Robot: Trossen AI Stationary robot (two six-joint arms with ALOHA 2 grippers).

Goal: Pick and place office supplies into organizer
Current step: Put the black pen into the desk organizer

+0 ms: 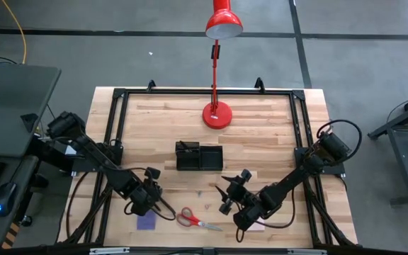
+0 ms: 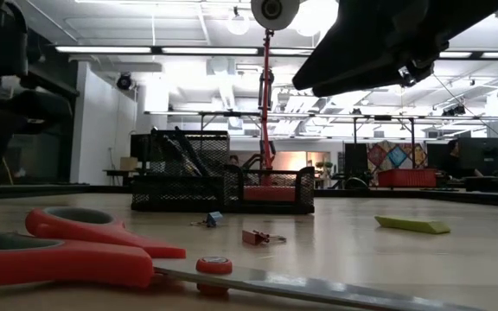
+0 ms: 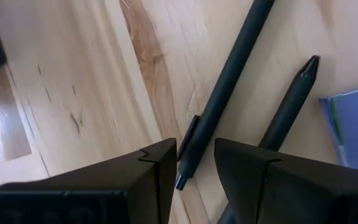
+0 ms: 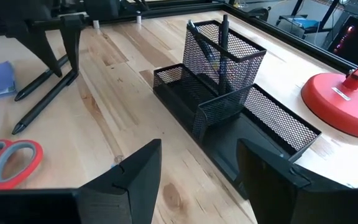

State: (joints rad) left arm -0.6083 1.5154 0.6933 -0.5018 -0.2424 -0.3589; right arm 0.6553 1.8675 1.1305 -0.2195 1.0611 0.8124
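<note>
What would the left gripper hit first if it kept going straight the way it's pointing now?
Probably the black pen lying on the table: it runs right between the open left gripper fingers. A second pen lies just beside it.

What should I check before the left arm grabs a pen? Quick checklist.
1. Left gripper open: ok, its dark fingers stand apart.
2. Pen between the fingers: ok, one black pen runs into the gap.
3. Only one pen in the gap: cannot tell, the second pen lies close beside one finger.
4. Purple sticky pad out of the way: ok, off to the side of both pens.
5. Organizer has room: ok, low tray bare, tall cup holds some pens.
6. Right gripper clear: ok, open, facing the organizer.
</note>
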